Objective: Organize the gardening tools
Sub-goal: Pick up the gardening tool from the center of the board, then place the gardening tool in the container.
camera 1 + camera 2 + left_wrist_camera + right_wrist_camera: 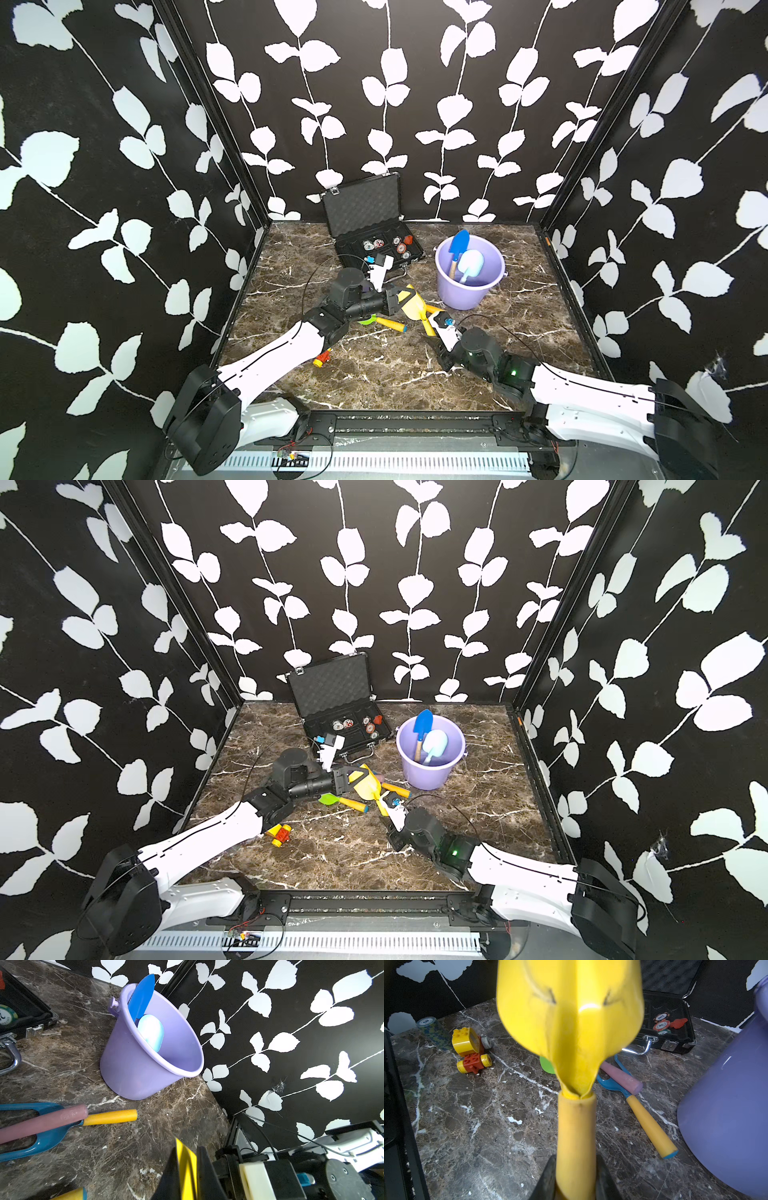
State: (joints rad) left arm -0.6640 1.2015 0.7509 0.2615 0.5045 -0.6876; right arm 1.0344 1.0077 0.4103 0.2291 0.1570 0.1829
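While the right gripper [575,1164] pinches the yellow scoop [571,1012] by the handle, the left gripper [188,1160] is clamped on its head. Green spade [328,799] and blue claw rake [49,1138] lie on the table [374,374]; blue spade [460,242] and pale-blue scoop [473,263] sit in the purple bucket [461,295].

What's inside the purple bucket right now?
Two tools stand in the purple bucket: a blue spade and a pale-blue scoop, heads up, handles down. Part of its floor is hidden by the wall and the tools, so smaller items can't be excluded.
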